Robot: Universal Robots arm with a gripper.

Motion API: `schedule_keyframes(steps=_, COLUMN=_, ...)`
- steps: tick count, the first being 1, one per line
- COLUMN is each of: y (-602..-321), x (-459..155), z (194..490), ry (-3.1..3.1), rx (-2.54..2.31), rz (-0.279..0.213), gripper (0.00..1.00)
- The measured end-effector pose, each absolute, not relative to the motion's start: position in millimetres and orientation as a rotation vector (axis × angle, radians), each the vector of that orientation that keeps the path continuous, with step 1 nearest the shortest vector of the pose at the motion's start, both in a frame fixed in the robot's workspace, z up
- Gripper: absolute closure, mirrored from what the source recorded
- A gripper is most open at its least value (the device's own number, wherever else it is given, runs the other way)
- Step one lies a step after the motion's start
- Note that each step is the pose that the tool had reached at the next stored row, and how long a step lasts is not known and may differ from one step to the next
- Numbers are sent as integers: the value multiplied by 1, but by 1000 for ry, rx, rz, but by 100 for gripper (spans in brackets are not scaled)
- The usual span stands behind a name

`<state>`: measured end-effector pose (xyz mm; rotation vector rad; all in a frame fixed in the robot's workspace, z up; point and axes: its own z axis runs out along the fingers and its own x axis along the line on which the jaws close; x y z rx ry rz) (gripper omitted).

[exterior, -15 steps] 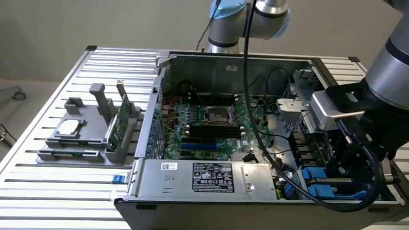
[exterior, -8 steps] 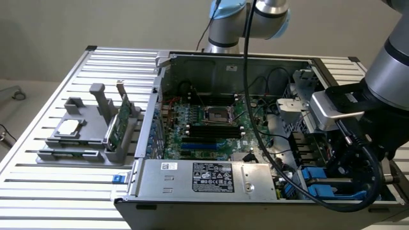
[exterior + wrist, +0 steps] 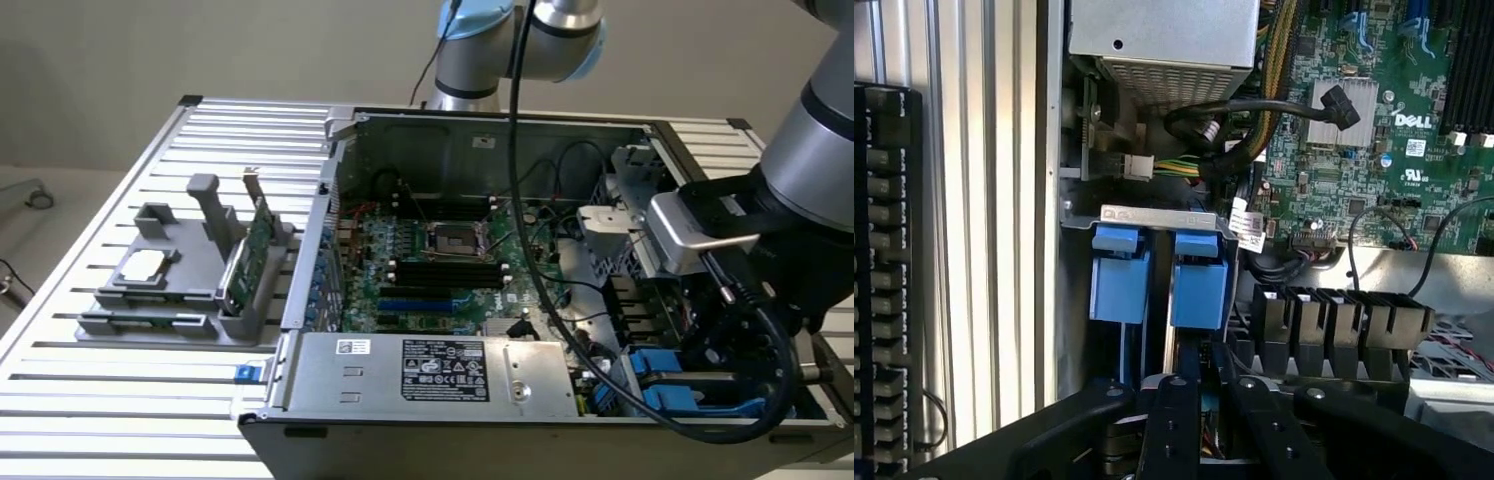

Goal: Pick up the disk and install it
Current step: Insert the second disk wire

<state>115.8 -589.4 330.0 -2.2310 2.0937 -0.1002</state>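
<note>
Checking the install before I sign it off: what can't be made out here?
- Disk: wrist view gives its blue carrier end; the drive bay hides the body.
- Gripper: whether it grips the disk; its fingers cover the contact.
- Exterior view: the arm blocks the bay.

Exterior view looks down across the open computer case (image 3: 467, 300); wrist view peers closely inside.
</note>
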Motion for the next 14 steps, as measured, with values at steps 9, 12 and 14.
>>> schedule_keyframes(steps=9, y=-590, x=116, z=350, ry=2093, rx=-2235, rz=-96, gripper=63)
schedule_keyframes(steps=12, y=-590, x=116, z=362, ry=2093, rx=-2236, rz=-95, gripper=63)
schedule_keyframes(steps=14, y=-590, x=116, z=365, ry=2092, rx=-2234, rz=-92, gripper=65)
